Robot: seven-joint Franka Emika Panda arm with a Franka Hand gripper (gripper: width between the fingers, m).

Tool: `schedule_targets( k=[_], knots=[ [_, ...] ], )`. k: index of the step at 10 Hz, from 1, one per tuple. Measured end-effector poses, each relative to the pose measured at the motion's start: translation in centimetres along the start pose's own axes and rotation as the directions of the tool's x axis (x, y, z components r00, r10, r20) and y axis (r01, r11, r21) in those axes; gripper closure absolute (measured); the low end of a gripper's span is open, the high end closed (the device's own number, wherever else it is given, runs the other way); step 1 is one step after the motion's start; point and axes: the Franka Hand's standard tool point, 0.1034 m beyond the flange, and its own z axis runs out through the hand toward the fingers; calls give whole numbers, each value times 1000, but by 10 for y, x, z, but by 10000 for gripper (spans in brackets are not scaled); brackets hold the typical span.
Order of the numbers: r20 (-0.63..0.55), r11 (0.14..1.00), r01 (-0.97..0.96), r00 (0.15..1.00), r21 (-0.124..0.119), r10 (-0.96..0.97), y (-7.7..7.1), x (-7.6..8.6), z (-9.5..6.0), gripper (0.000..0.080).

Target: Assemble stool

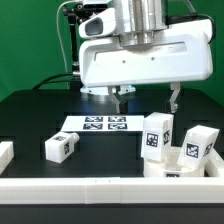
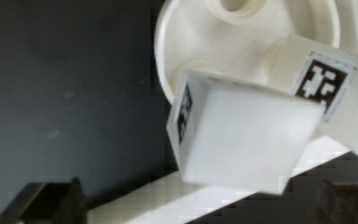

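Running along the bottom edge of the exterior view, a white border rail [image 1: 100,190] is sitting closest to the lens. Just behind it, at the lower right, two blocky stool legs are standing close together, the upright leg [image 1: 155,136] nearer the centre and its neighbour [image 1: 197,146] toward the right edge. A third leg [image 1: 60,147] is lying on its side at the lower left, well apart from them. The marker board [image 1: 100,124] is lying flat at mid-frame. Above it the gripper [image 1: 147,98] is hanging with its jaws spread wide, holding nothing. The wrist view is showing a tagged leg [image 2: 247,130] in front of the round seat [image 2: 215,55] (whether the two are touching is hard to tell), with the dark fingertips [image 2: 51,200] framing the block.

The arm seems to be lining up to pick that leg. To do it well, it should be centring the block between the jaws and squaring the fingers to two flat opposite faces rather than corners. It should also be descending straight and staying clear of the seat and the other legs, so nothing is getting knocked.
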Motion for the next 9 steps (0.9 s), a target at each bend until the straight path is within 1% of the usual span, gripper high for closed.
schedule_targets(
  k=[1, 2, 4, 5, 6, 7, 9],
  knots=[
    [44, 1000, 7, 999, -2, -7, 1, 5, 1, 150],
    [40, 1000, 5, 999, -1, -5, 1, 8, 0, 150],
    [38, 1000, 6, 999, -2, -6, 1, 7, 1, 150],
    [41, 999, -36, 998, -8, 36, -1, 4, 6, 150],
    [48, 997, -72, 996, -19, 73, -4, 0, 14, 150],
    [42, 995, -98, 994, -35, 99, -7, -3, 19, 150],
    [42, 992, -118, 992, -37, 120, -9, -4, 20, 150]
  ],
)
